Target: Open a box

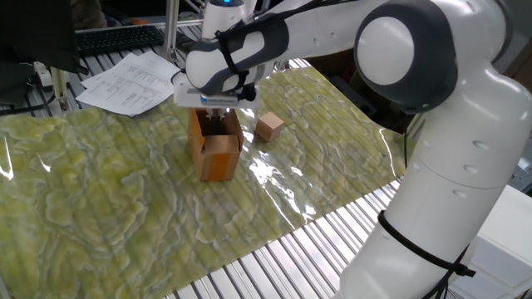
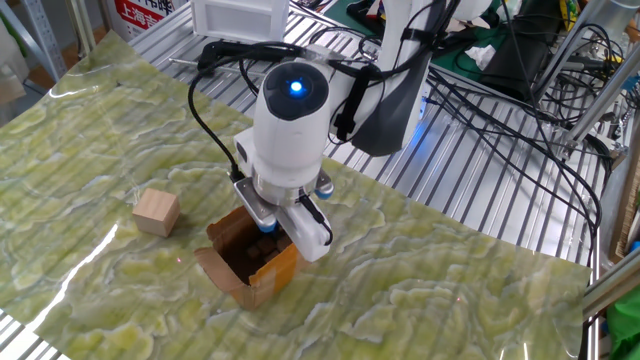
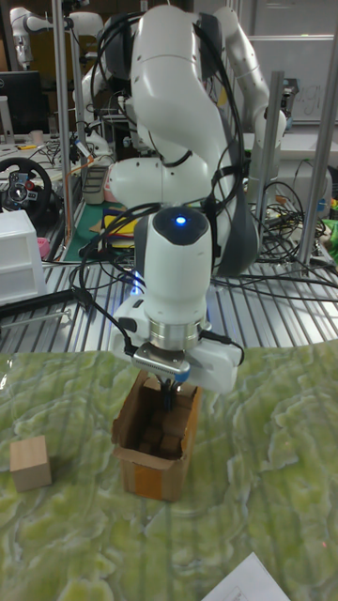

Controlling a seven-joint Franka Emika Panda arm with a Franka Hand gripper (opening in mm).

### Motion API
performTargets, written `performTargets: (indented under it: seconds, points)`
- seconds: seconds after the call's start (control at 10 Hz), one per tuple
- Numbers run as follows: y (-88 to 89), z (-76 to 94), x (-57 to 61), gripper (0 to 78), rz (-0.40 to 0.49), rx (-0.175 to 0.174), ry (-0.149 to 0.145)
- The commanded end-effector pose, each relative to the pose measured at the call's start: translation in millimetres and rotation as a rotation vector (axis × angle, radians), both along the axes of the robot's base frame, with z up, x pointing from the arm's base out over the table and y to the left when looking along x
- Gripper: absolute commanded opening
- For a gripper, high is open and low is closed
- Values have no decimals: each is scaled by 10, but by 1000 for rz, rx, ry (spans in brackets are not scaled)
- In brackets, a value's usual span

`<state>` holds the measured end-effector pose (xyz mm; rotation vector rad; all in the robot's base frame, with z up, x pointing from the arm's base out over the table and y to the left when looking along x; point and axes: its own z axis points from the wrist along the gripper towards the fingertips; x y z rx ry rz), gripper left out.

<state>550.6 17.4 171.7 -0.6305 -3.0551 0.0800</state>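
The box (image 1: 216, 152) is a small orange-brown cardboard carton standing upright on the green patterned mat, its top flaps splayed and its dark inside showing (image 2: 247, 258) (image 3: 156, 439). My gripper (image 1: 215, 122) hangs straight down over it. The dark fingertips dip into the open top near the far wall (image 2: 267, 227) (image 3: 170, 387). The fingers look drawn close together. Whether they pinch a flap or the wall is hidden by the hand.
A small plain tan cube (image 1: 269, 126) (image 2: 157, 212) (image 3: 30, 463) lies on the mat beside the box. Papers (image 1: 129, 83) and a keyboard (image 1: 116, 39) sit past the mat's far edge. Cables (image 2: 500, 100) cross the slatted metal table.
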Motion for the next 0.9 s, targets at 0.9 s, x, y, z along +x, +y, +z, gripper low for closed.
performTargets:
  seconds: [0.9]
  points:
    - [-36, -27, -267, 0, 4, 0, 52]
